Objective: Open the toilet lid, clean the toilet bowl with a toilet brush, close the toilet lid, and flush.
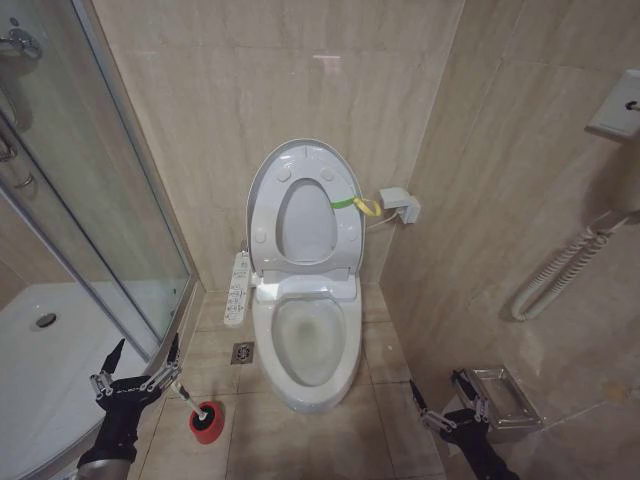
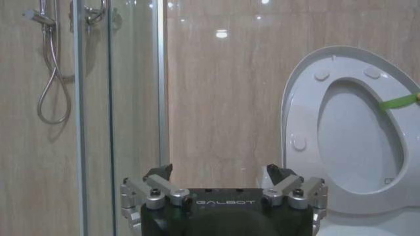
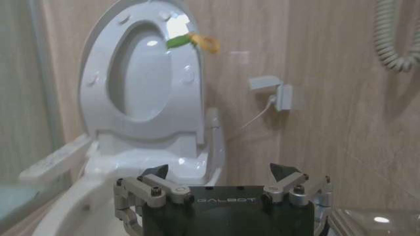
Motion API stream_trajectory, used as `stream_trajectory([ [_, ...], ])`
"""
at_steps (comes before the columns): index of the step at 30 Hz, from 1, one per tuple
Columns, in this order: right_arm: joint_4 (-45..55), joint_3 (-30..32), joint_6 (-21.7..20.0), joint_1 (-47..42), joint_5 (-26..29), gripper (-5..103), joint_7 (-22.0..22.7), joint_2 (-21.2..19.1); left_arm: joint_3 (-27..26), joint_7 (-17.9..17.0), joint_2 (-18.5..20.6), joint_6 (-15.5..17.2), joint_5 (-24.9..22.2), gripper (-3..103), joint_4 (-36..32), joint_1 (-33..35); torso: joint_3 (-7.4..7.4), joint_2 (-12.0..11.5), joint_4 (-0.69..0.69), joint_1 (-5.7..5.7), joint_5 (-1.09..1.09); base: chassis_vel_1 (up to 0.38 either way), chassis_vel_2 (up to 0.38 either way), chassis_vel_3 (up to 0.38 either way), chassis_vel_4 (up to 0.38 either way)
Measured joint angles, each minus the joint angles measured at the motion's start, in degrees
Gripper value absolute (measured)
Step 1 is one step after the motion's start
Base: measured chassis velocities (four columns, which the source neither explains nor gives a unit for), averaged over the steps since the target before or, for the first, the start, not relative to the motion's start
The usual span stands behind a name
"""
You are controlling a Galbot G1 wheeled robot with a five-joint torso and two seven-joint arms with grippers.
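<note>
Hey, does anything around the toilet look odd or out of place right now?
A green and yellow strap is looped around the edge of the raised toilet lid and seat ring, odd for a toilet. Otherwise nothing is spilled, broken or askew.

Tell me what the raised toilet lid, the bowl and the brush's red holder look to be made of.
Toilet lid: likely glossy white plastic; thin, moulded bumpers on its seat ring.
Toilet bowl: apparently glazed ceramic; thick, shiny rim.
Red holder: probably plastic; uniform matte red, though too small to be sure.

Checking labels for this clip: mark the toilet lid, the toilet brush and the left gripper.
toilet lid (image 1: 267, 190), head view, raised left rim.
toilet brush (image 1: 188, 397), head view, handle above red holder.
left gripper (image 1: 143, 357), head view, between open fingertips.
</note>
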Motion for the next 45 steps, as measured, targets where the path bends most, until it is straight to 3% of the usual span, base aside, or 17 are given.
stream_trajectory([
  [2,2.42,-2.12,-0.17,1.61,0.1,100,1.44,2.3,0.02,0.03,0.01,0.0,0.0,97,-0.01,-0.01,-0.01,0.0,0.03,0.0,0.09,0.0,0.0,0.0,0.0],
  [4,3.29,-3.42,-0.35,3.39,0.36,100,2.82,4.3,-0.01,-0.01,-0.01,0.0,0.0,97,-0.01,0.0,0.0,0.0,0.04,0.0,-0.02,0.0,0.0,0.0,0.0],
  [5,2.77,-3.76,-0.21,4.8,0.57,100,3.17,4.89,0.0,0.0,0.02,0.0,0.0,97,-0.01,-0.01,-0.01,0.0,0.0,0.01,0.04,0.0,0.0,0.0,0.0],
  [7,2.04,-3.92,-0.12,6.37,0.82,100,3.46,5.09,0.0,0.0,0.0,0.0,0.0,97,-0.01,0.02,0.0,0.0,0.06,0.0,0.04,0.0,0.0,0.0,0.0],
  [10,1.19,-3.99,-0.09,7.8,0.98,100,3.76,5.09,0.0,0.0,0.0,0.0,0.0,97,-0.01,0.0,0.0,0.0,0.03,0.01,0.02,0.0,0.0,0.0,0.0],
  [29,-2.93,-4.12,-1.92,17.84,3.99,100,5.13,-1.52,0.0,0.0,0.0,-0.01,0.0,97,-0.02,-0.01,0.0,0.0,0.02,0.01,0.05,0.0,0.0,0.0,0.0],
  [36,-4.53,-4.59,-4.32,20.62,3.97,100,7.68,-1.77,0.0,0.0,0.0,-0.01,0.0,97,-0.01,-0.01,0.0,0.0,0.03,0.01,0.05,0.0,0.0,0.0,0.0],
  [45,-5.4,-4.59,-4.62,22.56,4.07,100,5.6,-2.02,0.0,0.0,0.0,-0.01,0.0,97,-0.01,-0.01,0.0,0.0,0.03,0.0,0.05,0.0,0.0,0.0,0.0],
])
